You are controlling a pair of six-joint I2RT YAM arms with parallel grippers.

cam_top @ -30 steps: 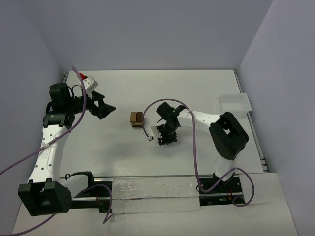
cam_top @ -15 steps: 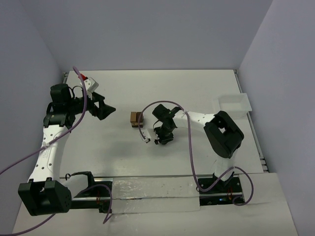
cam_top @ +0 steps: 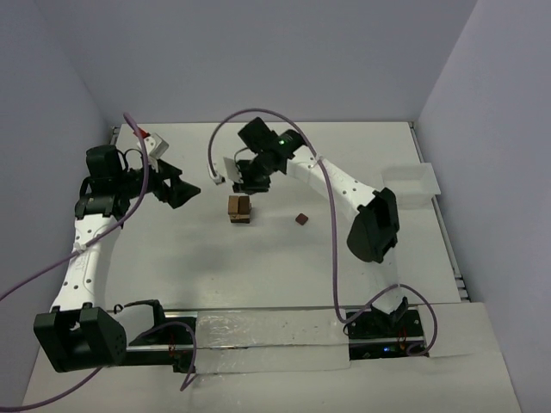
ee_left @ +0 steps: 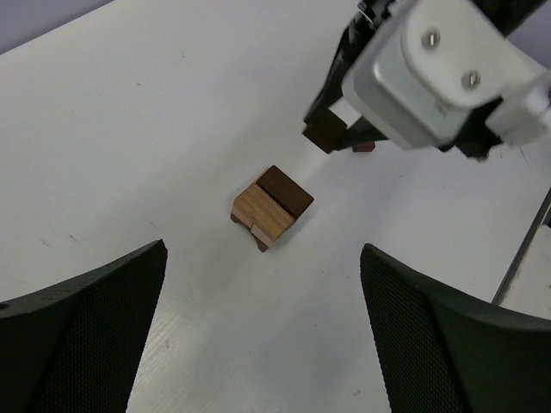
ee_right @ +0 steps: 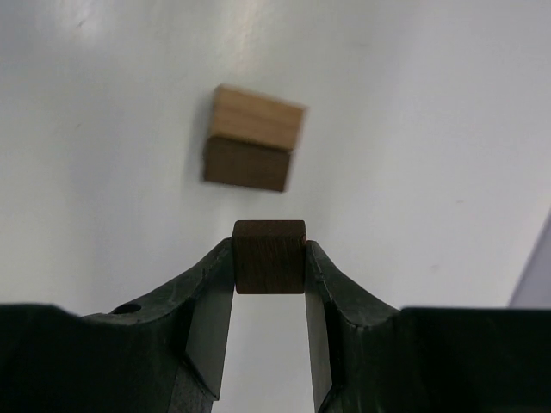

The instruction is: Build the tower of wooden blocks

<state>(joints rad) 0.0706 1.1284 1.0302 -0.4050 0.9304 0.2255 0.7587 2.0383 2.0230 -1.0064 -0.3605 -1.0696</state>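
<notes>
Right gripper (ee_right: 269,252) clamps a dark block (ee_right: 269,260) over white table (ee_right: 413,129), lavender walls (cam_top: 258,60) around.

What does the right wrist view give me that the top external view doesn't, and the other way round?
Only the right wrist: a dark brown block pinched in the right end effector. Only the top external: a loose block lying on the table, the white tray and the left end effector. Both: the wood block tower.
</notes>
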